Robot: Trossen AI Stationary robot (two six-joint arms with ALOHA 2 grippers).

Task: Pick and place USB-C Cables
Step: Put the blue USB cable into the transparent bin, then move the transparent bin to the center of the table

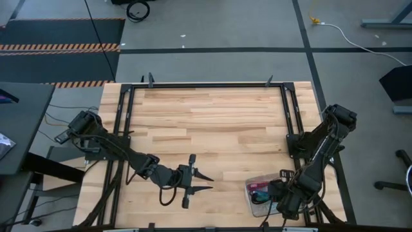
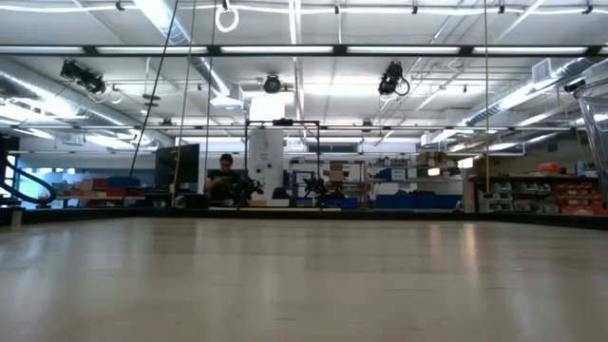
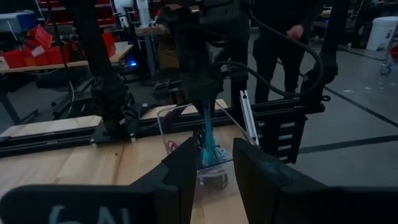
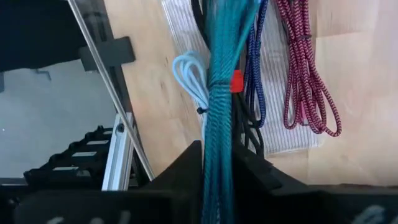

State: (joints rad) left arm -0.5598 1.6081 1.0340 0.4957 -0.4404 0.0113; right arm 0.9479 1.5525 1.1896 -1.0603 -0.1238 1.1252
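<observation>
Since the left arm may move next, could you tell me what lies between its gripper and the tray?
High view: only bare wooden table lies between the open left gripper and the clear tray.

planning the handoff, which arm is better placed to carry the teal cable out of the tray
Right. The right claw is already shut on the teal cable above the clear tray; the left claw sits open mid-table, holding nothing.

Legible text: none. Pale, blurred characters on the dark left gripper point(image 3: 210, 174) housing in the left wrist view; cannot be read with certainty.
</observation>
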